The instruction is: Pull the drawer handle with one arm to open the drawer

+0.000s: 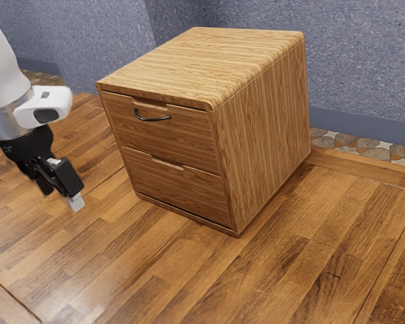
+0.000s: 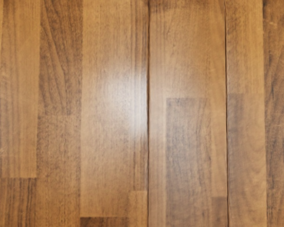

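Exterior view: the top drawer looks shut in the cabinet, its black handle untouched; the claw hangs well apart toward the exterior view's left, spread or pressed together I cannot tell. Wrist view: floor planks lie under the hand, so reach, grip and pull all remain

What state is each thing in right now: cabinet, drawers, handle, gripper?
cabinet: upright on the floor
upper drawer: shut, front flush with the cabinet
handle: on the upper drawer's front, untouched
lower drawer: shut
gripper: low over the floor, to the exterior view's left of the cabinet, apart from it, holding nothing
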